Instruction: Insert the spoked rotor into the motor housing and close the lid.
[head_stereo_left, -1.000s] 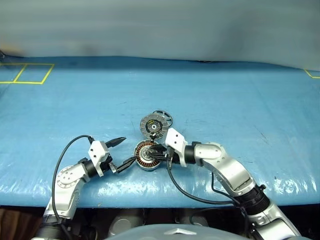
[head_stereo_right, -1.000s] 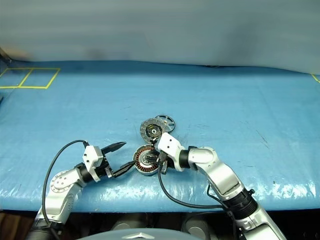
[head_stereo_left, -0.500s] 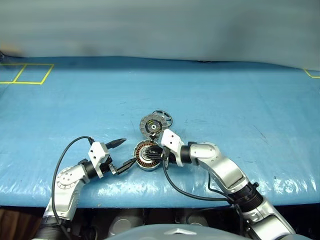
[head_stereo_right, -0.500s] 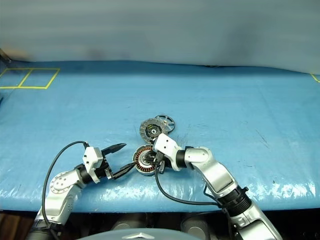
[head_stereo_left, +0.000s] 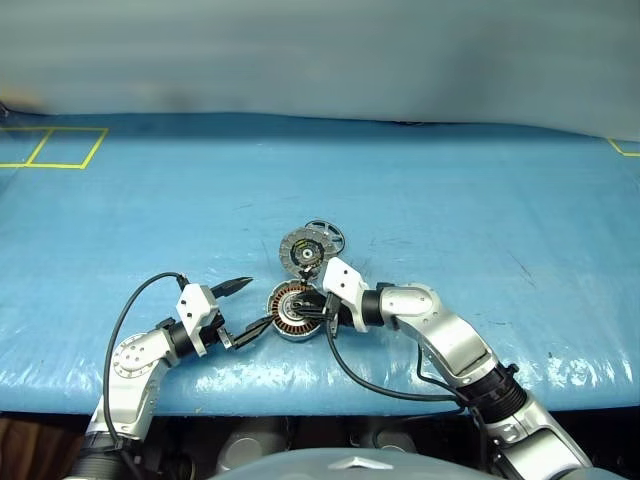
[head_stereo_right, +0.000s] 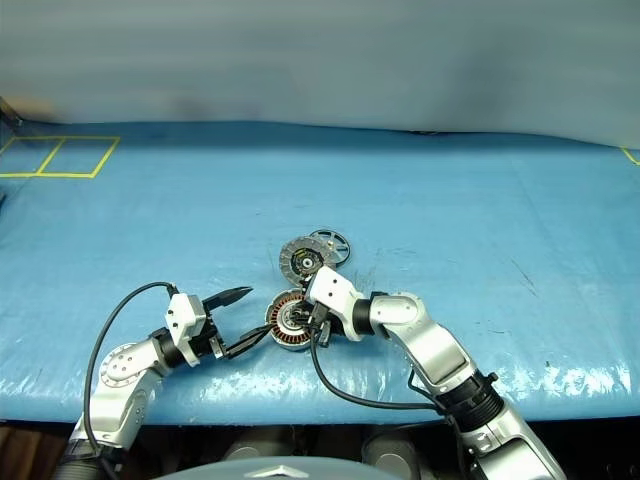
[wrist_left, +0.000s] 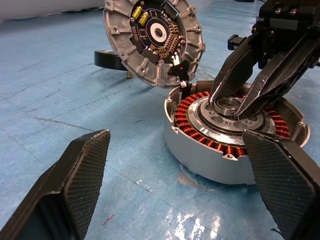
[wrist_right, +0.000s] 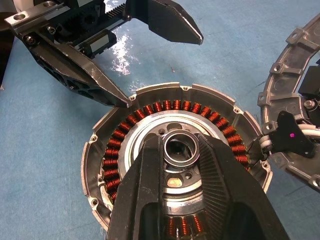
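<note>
since first frame my right arm shifted slightly left; nothing moved since. right gripper (wrist_right: 181, 150) clenched on small ring (wrist_right: 180, 148) over hub of motor housing (head_stereo_left: 293, 312). left gripper (head_stereo_left: 248, 305) released, one finger touching housing rim. lid (head_stereo_left: 304, 249) tilted open, spoked rotor (head_stereo_left: 327, 235) on blue table (head_stereo_left: 480, 220) behind lid.

a table covered with a blue sheet (head_stereo_left: 450, 200) carries everything; yellow tape lines (head_stereo_left: 60, 150) mark its far left corner. near the front edge the motor housing (head_stereo_left: 292, 312) rests on the sheet, its lid (head_stereo_left: 304, 248) tilted open just behind, and the spoked rotor (head_stereo_left: 330, 234) lies beside the lid
</note>
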